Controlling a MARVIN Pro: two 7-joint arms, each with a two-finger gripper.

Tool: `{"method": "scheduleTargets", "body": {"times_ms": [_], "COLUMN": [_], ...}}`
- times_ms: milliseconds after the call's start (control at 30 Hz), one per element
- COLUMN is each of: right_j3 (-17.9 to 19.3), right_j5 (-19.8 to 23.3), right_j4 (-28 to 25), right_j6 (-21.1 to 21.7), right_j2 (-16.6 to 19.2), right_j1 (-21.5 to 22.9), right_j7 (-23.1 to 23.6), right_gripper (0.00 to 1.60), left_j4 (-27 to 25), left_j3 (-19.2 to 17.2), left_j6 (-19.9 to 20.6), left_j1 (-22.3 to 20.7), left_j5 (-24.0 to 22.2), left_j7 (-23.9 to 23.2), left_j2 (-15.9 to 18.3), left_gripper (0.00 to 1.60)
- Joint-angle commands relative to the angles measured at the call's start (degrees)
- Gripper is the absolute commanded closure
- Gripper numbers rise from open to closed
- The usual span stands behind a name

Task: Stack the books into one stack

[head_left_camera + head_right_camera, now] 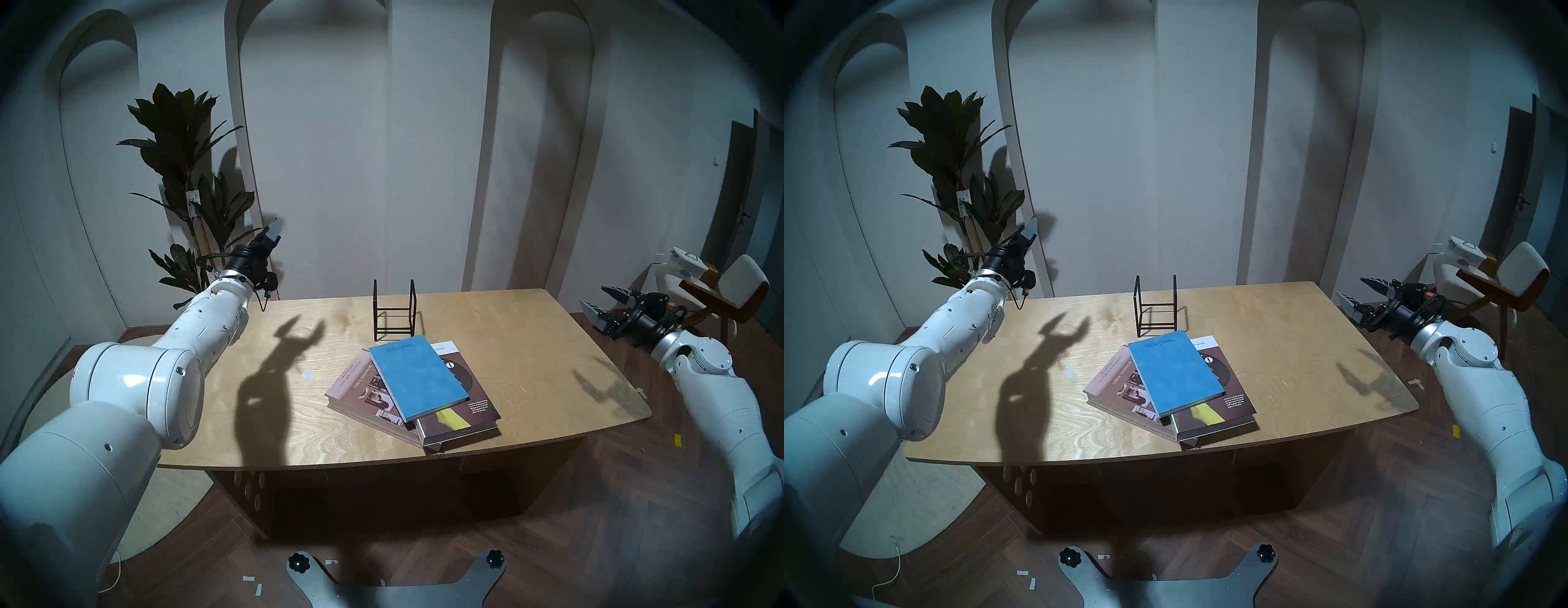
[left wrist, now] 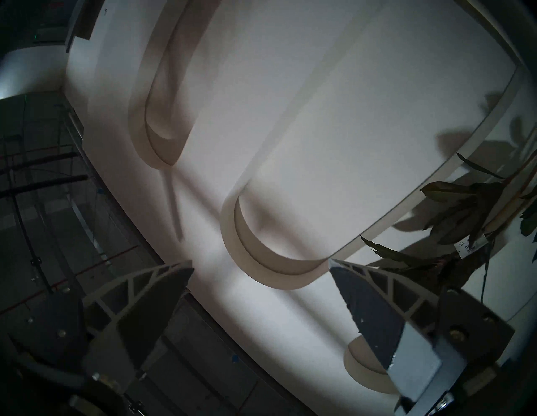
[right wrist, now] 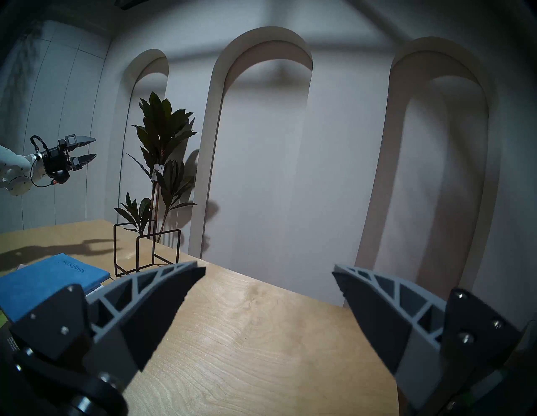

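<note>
So all three books are piled a bit right of centre on the bench [image 1: 263,407], toward its lower edge in the head view: the thin blue book [image 1: 418,375] on top, the brown book [image 1: 462,407] under it sticking out lower right, and the big mauve-brown book [image 1: 360,392] at the bottom poking out to the left. It's one stack [image 1: 413,390] already, just fanned out and crooked. The two thick ones look heavy and stiff, so I'd nudge them square by pushing on their edges rather than lifting. The blue one seems light with a slightly matte cover; pinch it at a free long edge or corner. The black wire rack [image 1: 393,312] just above the pile is empty. The left tool [image 1: 271,232] sits upper left of the frame, jaws apart, holding nothing, aimed at the wall. The right tool [image 1: 604,306] hangs off the bench's right end, also spread wide and empty. Can't really tell whether the brown book's lower corner overhangs the bench edge; the fisheye makes it murky.
</note>
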Motion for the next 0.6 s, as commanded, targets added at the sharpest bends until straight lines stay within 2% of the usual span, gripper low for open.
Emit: {"method": "scheduleTargets", "body": {"times_ms": [0, 567], "right_j3": [0.4, 0.4], "right_j5": [0.2, 0.2], "right_j4": [-0.4, -0.3], "right_j6": [-0.6, -0.7], "right_j2": [0.0, 0.0], "right_j1": [0.9, 1.0], "right_j7": [0.0, 0.1], "right_gripper": [0.00, 0.00], "left_j4": [-0.7, -0.6], "left_j3": [-1.1, -1.5], "left_j6": [1.3, 1.7], "left_j1": [-2.4, -2.4], "left_j5": [-1.0, -1.3], "left_j7": [-0.5, -0.7], "left_j2": [-0.6, -0.6], "left_gripper": [0.00, 0.00]}}
